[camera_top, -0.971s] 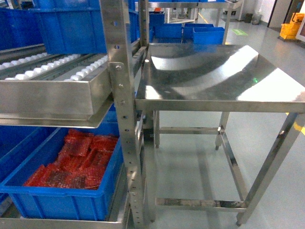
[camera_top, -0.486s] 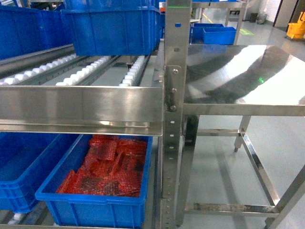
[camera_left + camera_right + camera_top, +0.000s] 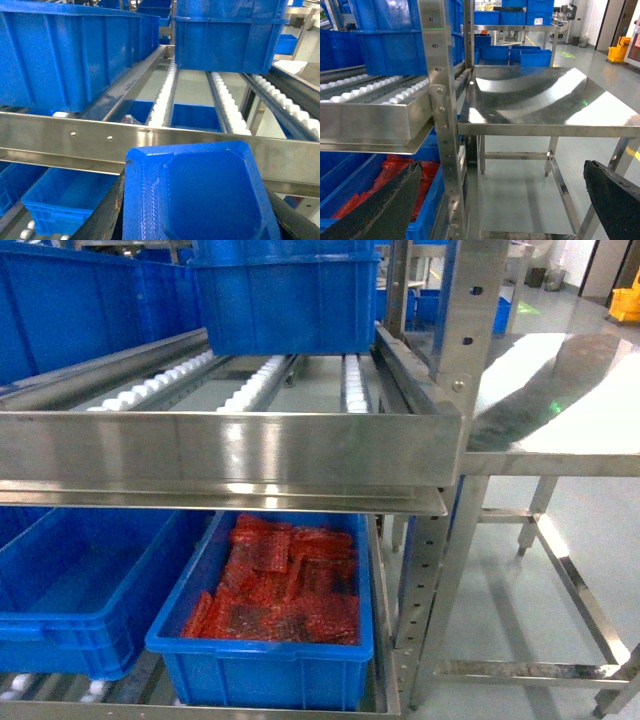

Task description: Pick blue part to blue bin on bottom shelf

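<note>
Two risks stand out, judging from this pose. Nearest the left wrist camera, the blue part (image 3: 200, 195), a shallow moulded tray, sits between the dark fingers of the left gripper (image 3: 197, 220), which looks clamped on it. Its hollow face tilts up toward the lens, and its long axis appears to run away from the camera toward the rack, though its lower end is cut off.

Just beyond it runs the steel front rail (image 3: 100, 145) of the upper roller level. If the arm drives forward at this height, the part's far edge would likely catch that rail and slip from the grip.

Below the rail, on the bottom shelf (image 3: 200, 708), two crates stand side by side: the blue bin (image 3: 80, 590), empty, and its twin (image 3: 270, 660) holding red bubble-wrap bags (image 3: 280, 585). Being so near each other, a drop could land in the wrong crate.

Off to the right, the right gripper (image 3: 505, 200) hangs with its jaws wide apart, carrying nothing, near the small steel table (image 3: 545, 105).
</note>
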Available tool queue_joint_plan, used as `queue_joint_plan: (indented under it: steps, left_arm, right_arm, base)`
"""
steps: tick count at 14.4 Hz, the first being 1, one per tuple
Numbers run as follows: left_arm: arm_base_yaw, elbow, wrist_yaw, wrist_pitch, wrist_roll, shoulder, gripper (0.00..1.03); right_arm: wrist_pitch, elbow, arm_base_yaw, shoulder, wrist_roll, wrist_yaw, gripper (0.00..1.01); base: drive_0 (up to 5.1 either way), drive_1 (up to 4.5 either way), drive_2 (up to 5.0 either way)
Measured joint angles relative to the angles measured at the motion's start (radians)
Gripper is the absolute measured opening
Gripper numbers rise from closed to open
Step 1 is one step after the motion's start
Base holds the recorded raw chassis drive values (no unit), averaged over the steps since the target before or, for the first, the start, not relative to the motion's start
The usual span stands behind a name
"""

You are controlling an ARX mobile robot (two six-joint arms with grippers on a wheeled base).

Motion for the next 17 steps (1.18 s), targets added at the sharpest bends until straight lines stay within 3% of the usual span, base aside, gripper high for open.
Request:
queue_joint_plan:
  steps: [17]
  left_arm:
    - [0.000,0.000,0.000,0.001,0.000,0.001,0.44]
  right_arm:
    - [0.002,0.000,0.000,0.000,0.000,0.000,0.98]
  base:
    - [-4.7,2.17,2.4]
